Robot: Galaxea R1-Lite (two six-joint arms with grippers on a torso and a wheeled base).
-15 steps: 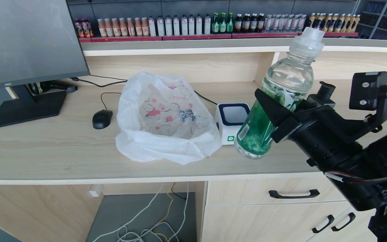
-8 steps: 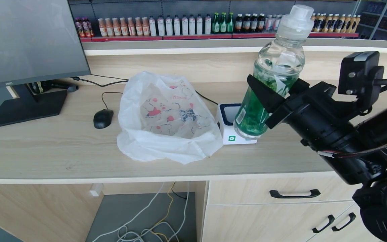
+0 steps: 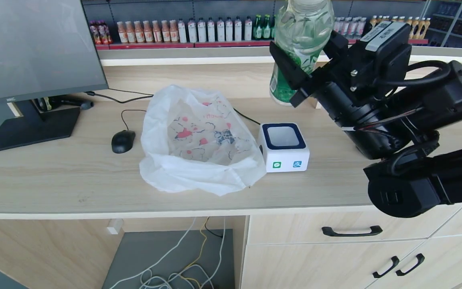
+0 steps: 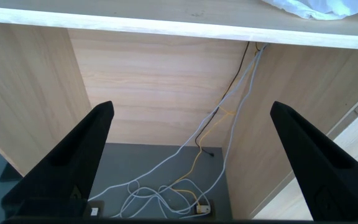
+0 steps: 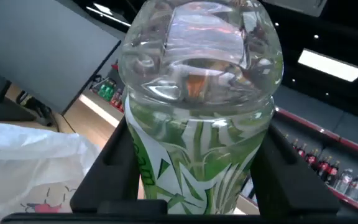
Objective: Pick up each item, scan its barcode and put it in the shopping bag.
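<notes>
My right gripper (image 3: 301, 68) is shut on a clear bottle with a green label (image 3: 297, 48), held high above the back of the counter, beyond the white barcode scanner (image 3: 284, 147). The right wrist view looks up along that bottle (image 5: 197, 124), with black fingers (image 5: 107, 168) pressed against both its sides. A white shopping bag with red print (image 3: 201, 142) lies open on the counter, left of the scanner. My left gripper (image 4: 191, 162) hangs open in front of the counter, higher than its top, above a floor with loose cables.
A monitor (image 3: 34, 48) on a black stand fills the counter's left end, with a black mouse (image 3: 122, 141) beside the bag. A raised ledge (image 3: 215, 60) runs along the counter's back. Drawers with black handles (image 3: 351, 231) sit below right.
My right arm has lifted the bottle up and back, from beside the scanner's front to high behind it. The scanner's top is now uncovered.
</notes>
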